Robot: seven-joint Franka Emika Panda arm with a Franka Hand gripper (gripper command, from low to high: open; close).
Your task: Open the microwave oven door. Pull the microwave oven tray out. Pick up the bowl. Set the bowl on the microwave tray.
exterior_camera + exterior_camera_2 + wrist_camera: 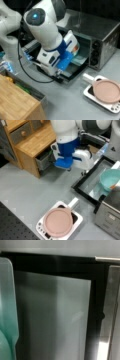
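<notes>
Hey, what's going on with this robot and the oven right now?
The arm is reaching over the microwave oven, whose door lies folded down flat. The teal bowl sits above the open door at the oven's mouth, with something orange at its edge. The end effector itself is visible in both front views. A pink plate rests on the white slab nearby.

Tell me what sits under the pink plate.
The pink plate rests on a white slab with a dark top, on the grey table. The plate covers most of that top, hiding anything beneath it.
</notes>
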